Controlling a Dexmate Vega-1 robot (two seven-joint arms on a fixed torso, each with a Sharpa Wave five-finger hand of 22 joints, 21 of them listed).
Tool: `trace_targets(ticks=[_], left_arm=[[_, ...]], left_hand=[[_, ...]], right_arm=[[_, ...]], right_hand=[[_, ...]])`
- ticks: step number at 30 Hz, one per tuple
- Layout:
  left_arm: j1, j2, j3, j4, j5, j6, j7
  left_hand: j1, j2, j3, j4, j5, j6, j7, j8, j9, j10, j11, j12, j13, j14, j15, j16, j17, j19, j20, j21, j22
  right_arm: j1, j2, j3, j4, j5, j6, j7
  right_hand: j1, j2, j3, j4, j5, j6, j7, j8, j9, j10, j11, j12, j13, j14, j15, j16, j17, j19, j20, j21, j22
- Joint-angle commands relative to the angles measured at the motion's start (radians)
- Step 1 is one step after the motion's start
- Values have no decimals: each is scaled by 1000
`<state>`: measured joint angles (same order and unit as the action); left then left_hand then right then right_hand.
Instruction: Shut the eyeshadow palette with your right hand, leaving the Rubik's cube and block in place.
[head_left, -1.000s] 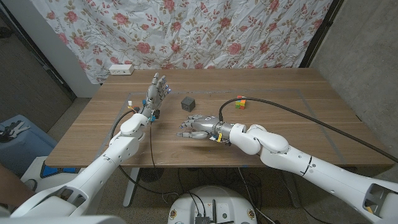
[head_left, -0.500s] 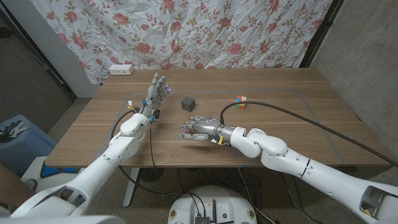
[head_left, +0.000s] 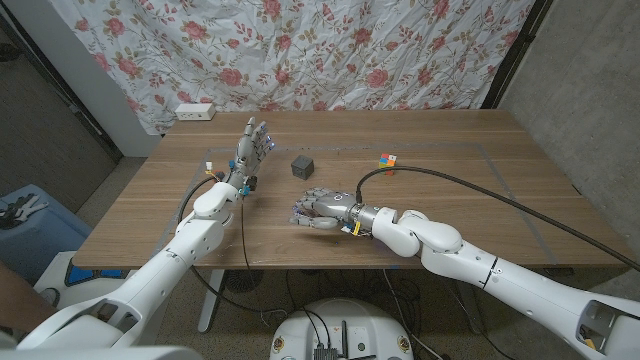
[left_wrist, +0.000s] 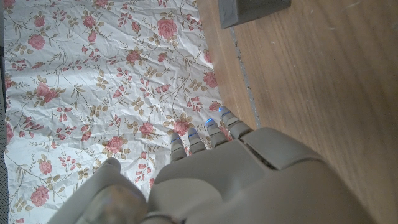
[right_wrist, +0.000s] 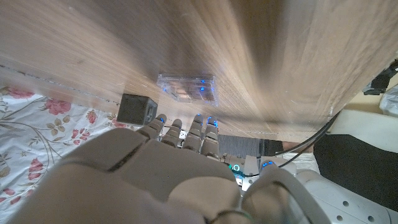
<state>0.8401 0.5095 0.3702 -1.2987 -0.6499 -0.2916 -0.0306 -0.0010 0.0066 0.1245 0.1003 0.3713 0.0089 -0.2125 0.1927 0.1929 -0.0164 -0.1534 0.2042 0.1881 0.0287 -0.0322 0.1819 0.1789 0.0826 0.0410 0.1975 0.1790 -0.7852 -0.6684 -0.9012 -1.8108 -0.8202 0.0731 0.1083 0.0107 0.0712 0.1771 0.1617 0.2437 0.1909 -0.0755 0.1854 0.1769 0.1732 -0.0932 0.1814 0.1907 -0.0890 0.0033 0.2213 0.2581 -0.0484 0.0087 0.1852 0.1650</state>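
The right hand (head_left: 318, 209) has crept right along the counter (head_left: 480, 200), fingers loose, holding nothing. The clear eyeshadow palette (right_wrist: 187, 87) lies just beyond its fingertips. The left hand (head_left: 252, 150) stands open, fingers apart.

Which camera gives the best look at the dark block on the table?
The head view: the dark block stands whole and unobstructed on the table there. The right wrist view shows it small beyond the right hand, and the left wrist view catches just one cropped corner.

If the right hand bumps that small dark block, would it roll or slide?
Flat-faced, the block would probably slide, not roll. Small, so likely light; it may skid easily on the smooth table.
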Motion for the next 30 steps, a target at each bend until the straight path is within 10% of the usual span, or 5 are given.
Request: trace_targets(ticks=[1, 30], left_arm=[[0, 0, 0, 0, 0, 0, 0], [0, 0, 0, 1, 0, 0, 0]], left_hand=[[6, 8, 8, 1, 4, -3, -7, 5, 4, 0, -8, 5, 4, 4, -23, 6, 5, 7, 2, 4, 4], [6, 8, 8, 0, 4, -2, -7, 5, 4, 0, -7, 5, 4, 4, -23, 6, 5, 8, 1, 4, 4]], right_arm=[[7, 2, -3, 38, 3, 27, -23], [16, 8, -12, 103, 26, 70, -57]], right_hand=[[-10, 69, 1, 6, -2, 5, -7, 5, 3, 9, -1, 6, -1, -4, -4, 6, 2, 3, -4, 5, 4], [-12, 69, -1, 9, -2, 24, -5, 12, 3, 26, -3, 12, -2, -1, -19, 11, 6, 11, -5, 7, 4]])
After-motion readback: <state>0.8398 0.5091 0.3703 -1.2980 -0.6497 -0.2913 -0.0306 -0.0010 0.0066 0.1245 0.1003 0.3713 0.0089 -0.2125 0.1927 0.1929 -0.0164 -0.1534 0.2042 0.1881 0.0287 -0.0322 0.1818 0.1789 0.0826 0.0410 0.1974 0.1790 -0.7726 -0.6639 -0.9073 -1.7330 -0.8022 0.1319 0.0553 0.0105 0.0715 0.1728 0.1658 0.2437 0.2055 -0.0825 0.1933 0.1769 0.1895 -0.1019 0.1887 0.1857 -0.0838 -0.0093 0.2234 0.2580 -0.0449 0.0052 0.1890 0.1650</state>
